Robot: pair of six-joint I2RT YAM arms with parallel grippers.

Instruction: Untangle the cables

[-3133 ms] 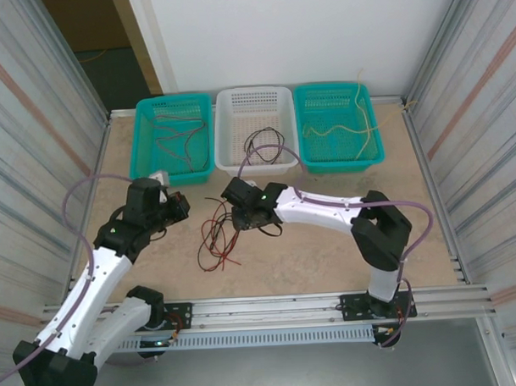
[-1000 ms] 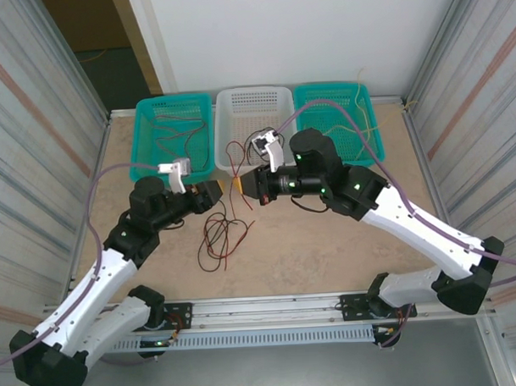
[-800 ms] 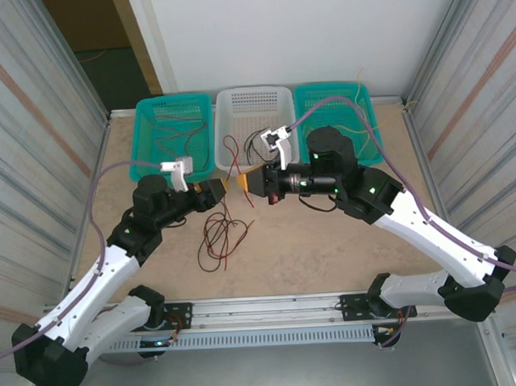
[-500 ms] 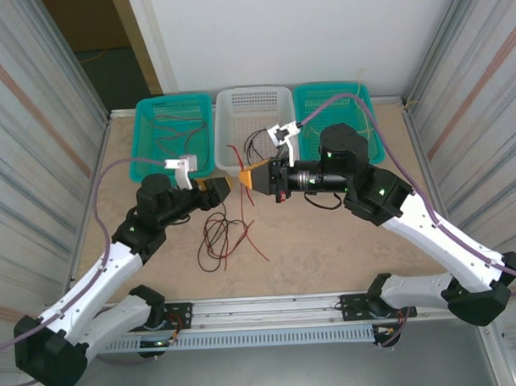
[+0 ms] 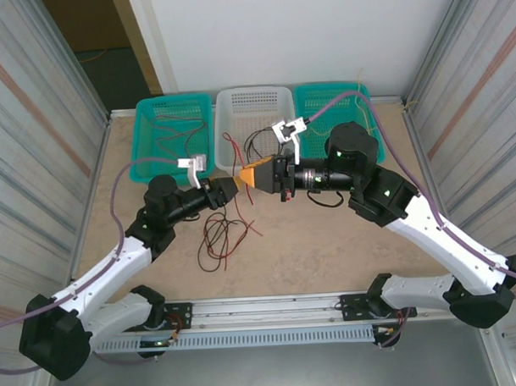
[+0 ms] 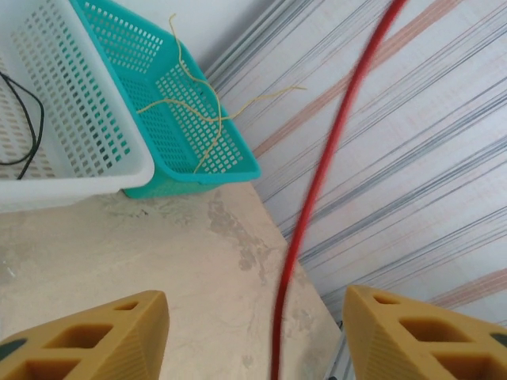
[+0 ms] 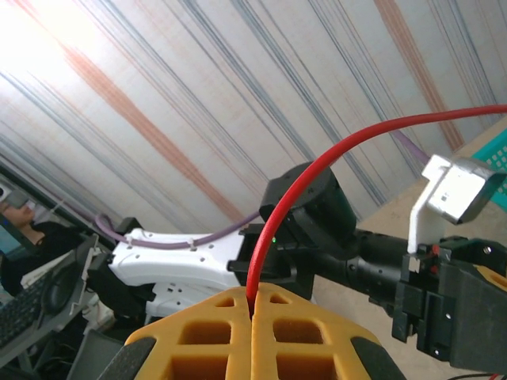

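Cables (image 5: 215,238), red and black, lie in a loose tangle on the table (image 5: 327,241), lower left of centre in the overhead view. One red cable (image 5: 234,153) rises out of the tangle toward the middle of the frame. The right gripper (image 5: 245,174) has its orange fingers pinched together on it, just in front of the white basket (image 5: 254,90). In the right wrist view the red cable (image 7: 317,162) comes up out of the closed right gripper (image 7: 253,297) and arcs to the upper right.

The left gripper (image 5: 227,190) sits just left of the right one, tip facing tip, above the tangle. In the left wrist view its fingers (image 6: 87,332) stand wide apart at the bottom corners, and the red cable (image 6: 317,182) passes between them without touching either.

Three baskets line the top of the table. The left teal basket (image 5: 136,155) holds a few thin cables, the white one a black cable (image 5: 260,142), the right teal basket (image 5: 331,86) a yellow cable (image 6: 202,111).
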